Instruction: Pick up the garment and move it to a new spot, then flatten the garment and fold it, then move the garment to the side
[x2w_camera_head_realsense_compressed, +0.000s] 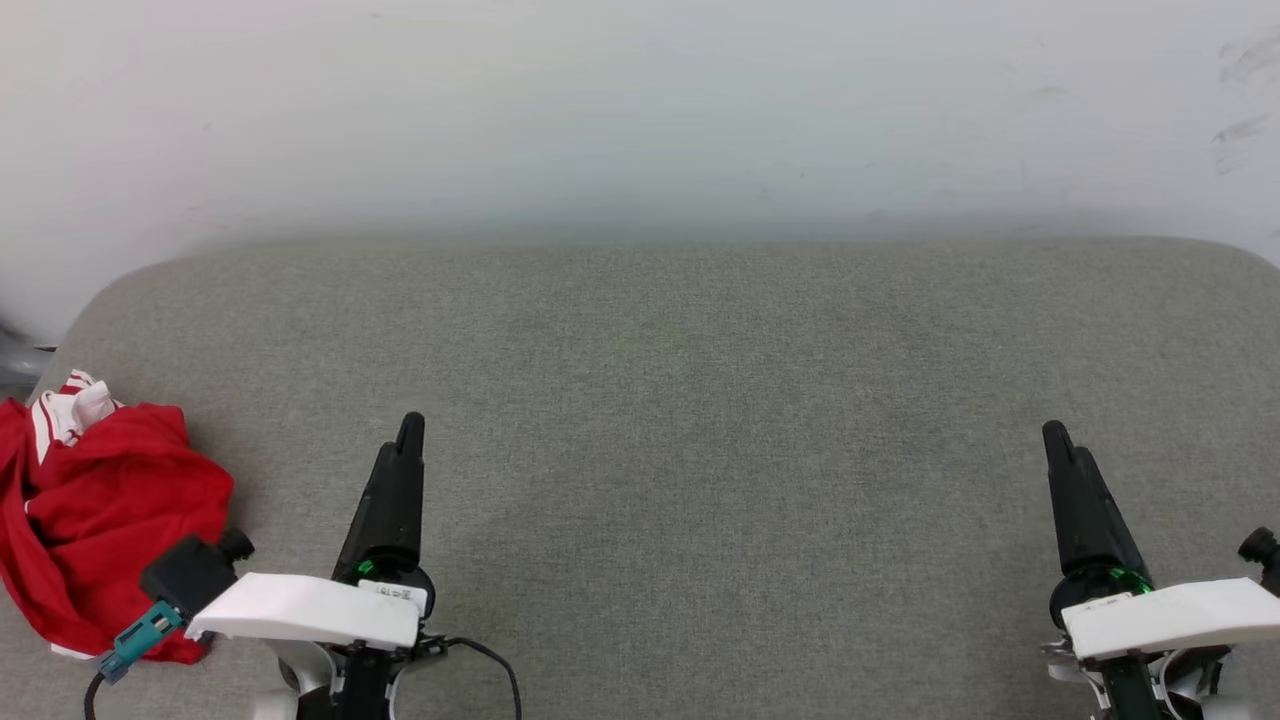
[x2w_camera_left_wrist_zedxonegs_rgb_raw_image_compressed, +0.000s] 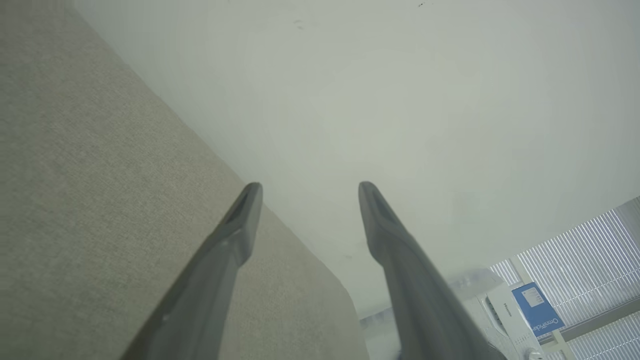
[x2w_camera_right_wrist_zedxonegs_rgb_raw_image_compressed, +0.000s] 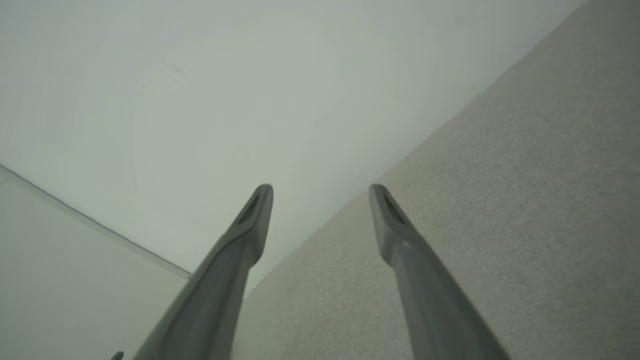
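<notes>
The garment is a bright red jersey crumpled in a heap at the left edge of the grey fabric surface, with white-and-red striped trim showing at its top. My left gripper hovers just right of the heap, apart from it, fingers pointing toward the wall. In the left wrist view the left gripper stands open with nothing between its fingers. My right gripper is far off at the lower right. In the right wrist view the right gripper is open and empty too.
The grey surface has rounded far corners and runs up to a white wall. A white appliance with a blue label and window blinds lie beyond the surface's right end. A floor-and-wall seam shows past its left end.
</notes>
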